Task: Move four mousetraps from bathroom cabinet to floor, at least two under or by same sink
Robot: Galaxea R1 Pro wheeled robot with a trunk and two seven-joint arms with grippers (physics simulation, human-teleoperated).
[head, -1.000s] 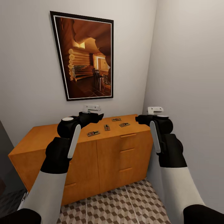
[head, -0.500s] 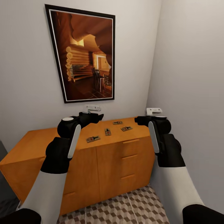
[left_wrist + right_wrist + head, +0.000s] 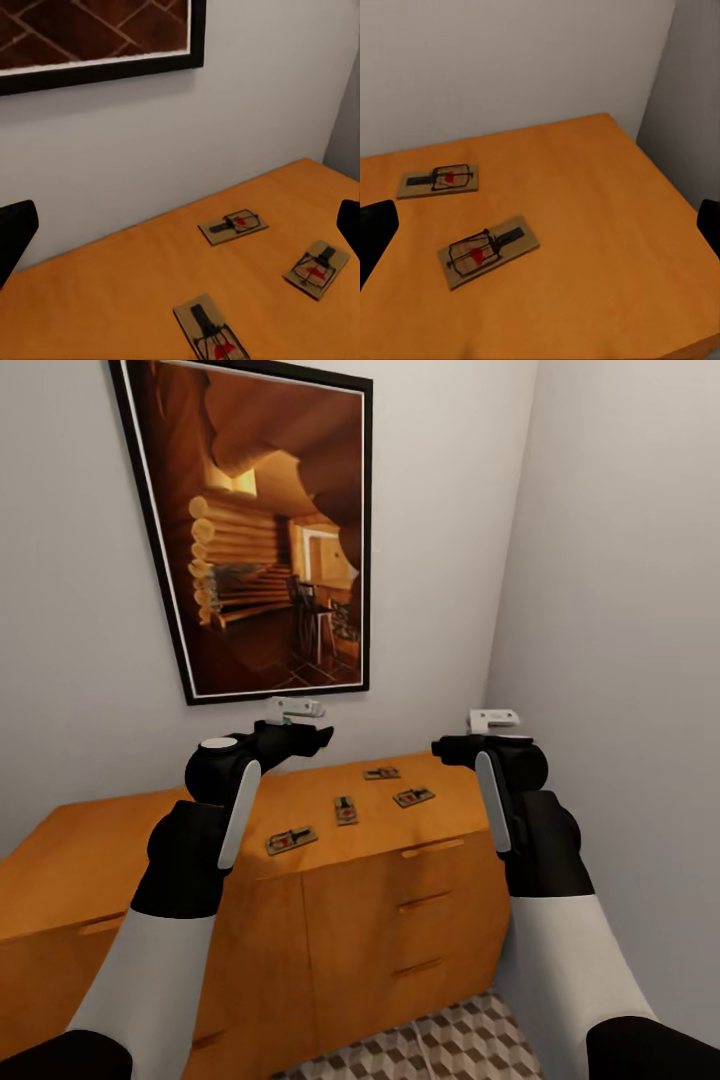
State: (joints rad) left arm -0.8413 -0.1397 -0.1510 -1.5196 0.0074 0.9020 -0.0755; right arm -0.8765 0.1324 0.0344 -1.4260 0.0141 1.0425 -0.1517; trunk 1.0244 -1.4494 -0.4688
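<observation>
Several mousetraps lie on top of the orange-brown cabinet [image 3: 370, 900]: one near its front edge [image 3: 291, 840], one mid-top [image 3: 345, 810], two toward the right end [image 3: 381, 773] [image 3: 413, 797]. My left gripper [image 3: 305, 737] hovers open above the cabinet top, left of the traps; its wrist view has three traps [image 3: 233, 225] [image 3: 317, 268] [image 3: 212, 337]. My right gripper [image 3: 450, 748] is open above the cabinet's right end, with two traps [image 3: 439, 180] [image 3: 487, 250] in its view. A strip of cube-patterned bathroom floor [image 3: 450, 1045] lies below. The sink is out of view.
A large dark-framed picture [image 3: 260, 540] hangs on the wall behind the cabinet. A grey side wall [image 3: 620, 610] closes the corner right beside the cabinet's right end. The cabinet front has drawers with slim bar handles [image 3: 432, 848].
The whole view has shifted: cabinet and picture appear larger and nearer, less floor shows, so the camera has moved closer. Both arms hold the same pose, grippers still open.
</observation>
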